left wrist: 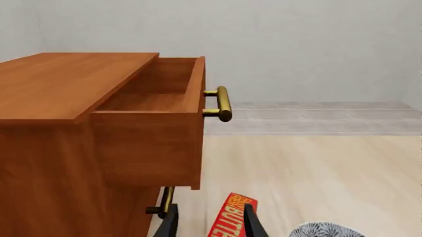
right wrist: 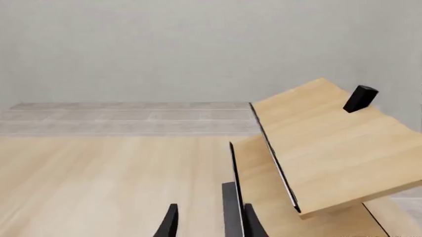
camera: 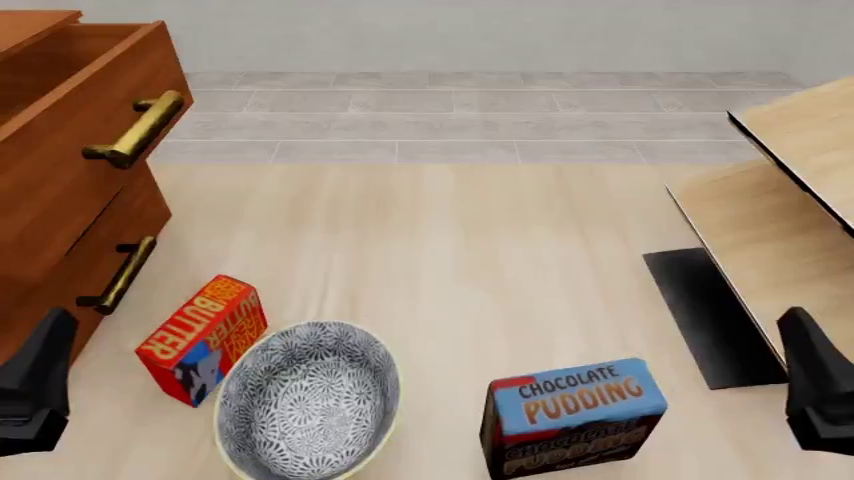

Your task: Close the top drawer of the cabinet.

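Top drawer (left wrist: pixel 148 148) of the reddish-brown wooden cabinet (left wrist: pixel 46 163) stands pulled out at the tabletop's (camera: pixel 454 270) far left. Rigid and probably smooth-sliding, it needs no grasp: press the flat front beside its brass bar handle (camera: pixel 136 129). Left hand (left wrist: pixel 209 222) and right hand (right wrist: pixel 209 222) are both narrowly parted and empty.

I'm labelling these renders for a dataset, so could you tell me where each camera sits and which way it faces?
Front view: above and behind the arms, looking forward and down at the bowl, pudding box and cabinet; both grippers show at the lower corners.
Left wrist view: behind the left gripper, facing the open top drawer.
Right wrist view: behind the right gripper, facing the pale furniture.
Shared: the front and left wrist views both show the butter box.
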